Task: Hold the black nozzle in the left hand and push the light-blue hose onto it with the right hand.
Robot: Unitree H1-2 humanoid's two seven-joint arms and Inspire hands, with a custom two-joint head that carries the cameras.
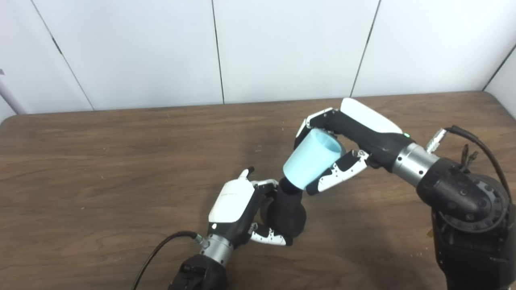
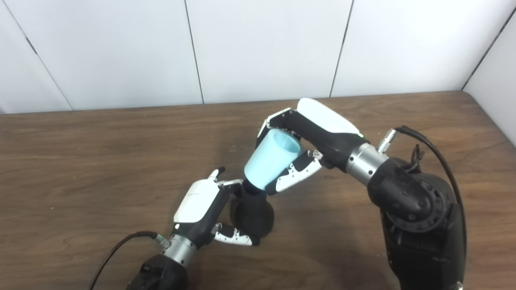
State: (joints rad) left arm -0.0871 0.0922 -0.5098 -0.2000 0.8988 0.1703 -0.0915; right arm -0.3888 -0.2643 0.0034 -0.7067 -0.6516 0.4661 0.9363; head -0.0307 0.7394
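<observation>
Left robot hand (image 1: pixel 238 209) grips the black nozzle (image 1: pixel 287 213) just above the desk (image 1: pixel 100 169). Right robot hand (image 1: pixel 342 141) holds the light-blue hose (image 1: pixel 312 159), its narrow end meeting the nozzle neck. Keep both axes aligned; push steadily.

The brown wooden table (image 1: pixel 100 161) fills the lower two thirds of the frame, with the white panelled wall (image 1: pixel 282 48) above it. Just below centre, the black bulbous nozzle (image 1: pixel 287 213) is gripped by the left hand (image 1: pixel 242 209), placed to its left. The light-blue tapered hose piece (image 1: pixel 310 159) is set against the nozzle's top end, up and to the right, and is clasped by the right hand (image 1: pixel 346 141), which enters from the right.
</observation>
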